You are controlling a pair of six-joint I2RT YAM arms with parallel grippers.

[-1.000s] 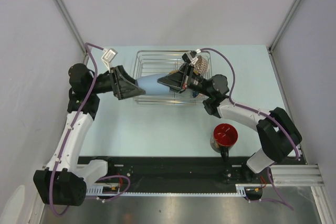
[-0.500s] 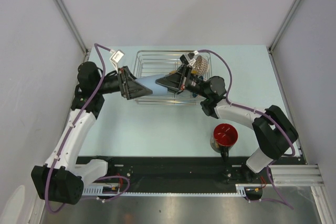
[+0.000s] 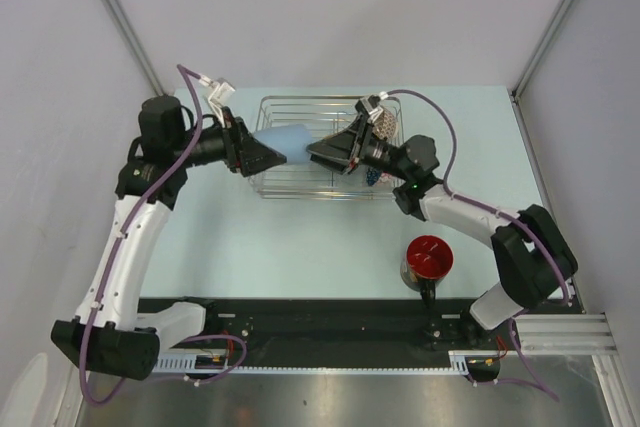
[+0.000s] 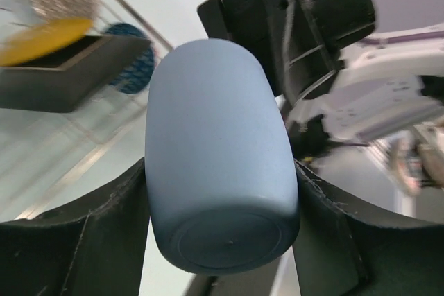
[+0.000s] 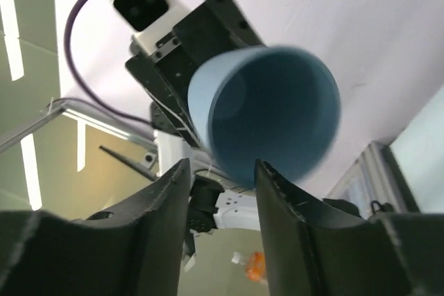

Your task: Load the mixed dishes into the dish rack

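Observation:
My left gripper (image 3: 276, 145) is shut on the light blue cup (image 3: 287, 137) and holds it on its side above the dish rack (image 3: 300, 100). In the left wrist view the cup (image 4: 218, 136) fills the gap between the fingers (image 4: 114, 220), base towards the camera. My right gripper (image 3: 314, 151) is open and faces the cup's mouth (image 5: 267, 112), its fingertips (image 5: 170, 192) just short of the rim. The speckled bowl (image 3: 381, 125) stands on edge in the rack's right end. A dark grey dish and a yellow plate lie in the rack. The dark mug with red inside (image 3: 427, 258) stands on the table near the right arm.
A blue patterned object (image 3: 372, 177) sits at the rack's near right corner and also shows in the left wrist view (image 4: 132, 67). Grey walls close in the table on the left, back and right. The black rail (image 3: 330, 312) runs along the near edge.
My left gripper has closed on the cup and moved it towards the back of the rack. My right gripper has opened and stayed facing the cup's mouth. The mug has not moved.

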